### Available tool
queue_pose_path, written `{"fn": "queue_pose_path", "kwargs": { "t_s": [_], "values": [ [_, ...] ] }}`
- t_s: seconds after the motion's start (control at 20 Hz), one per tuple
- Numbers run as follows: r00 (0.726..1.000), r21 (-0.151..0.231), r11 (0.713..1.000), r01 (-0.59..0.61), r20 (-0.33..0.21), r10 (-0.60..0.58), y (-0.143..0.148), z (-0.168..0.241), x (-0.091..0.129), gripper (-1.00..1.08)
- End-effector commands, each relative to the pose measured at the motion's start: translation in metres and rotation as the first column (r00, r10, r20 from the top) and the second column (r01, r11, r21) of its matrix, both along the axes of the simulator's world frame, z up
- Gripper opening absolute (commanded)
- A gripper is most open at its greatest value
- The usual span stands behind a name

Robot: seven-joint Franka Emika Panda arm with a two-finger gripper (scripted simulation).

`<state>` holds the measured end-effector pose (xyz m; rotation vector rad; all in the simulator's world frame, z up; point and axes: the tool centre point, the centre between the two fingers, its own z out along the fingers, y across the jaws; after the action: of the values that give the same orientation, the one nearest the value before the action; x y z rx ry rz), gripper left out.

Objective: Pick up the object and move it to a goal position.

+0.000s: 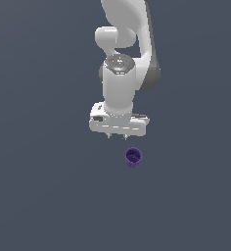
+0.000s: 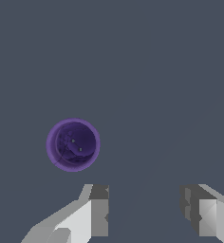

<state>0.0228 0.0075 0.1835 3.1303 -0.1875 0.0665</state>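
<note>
The object is a small dark purple cup-like cylinder [image 1: 133,157] with a hollow top, standing upright on the grey floor. In the wrist view the cup [image 2: 73,144] shows from above as a purple ring. My white gripper [image 1: 116,137] hangs pointing down, just behind the cup and a little toward the exterior view's left, apart from it. In the wrist view the gripper [image 2: 144,211] is open, its two fingers spread with a wide empty gap. The cup lies outside that gap, beside one fingertip [image 2: 99,209].
The white arm [image 1: 122,54] rises behind the gripper. A plain dark grey floor [image 1: 49,196] surrounds the cup on all sides.
</note>
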Motion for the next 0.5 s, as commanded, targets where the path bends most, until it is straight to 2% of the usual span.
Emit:
{"fn": "queue_pose_path", "kwargs": {
  "t_s": [0.0,0.45],
  "values": [
    [0.999,-0.004,0.999,0.039,-0.006,-0.039,0.002,-0.003,0.003,0.28],
    [0.974,-0.032,0.973,0.227,-0.023,-0.227,0.015,-0.02,0.015,0.28]
  ]
}}
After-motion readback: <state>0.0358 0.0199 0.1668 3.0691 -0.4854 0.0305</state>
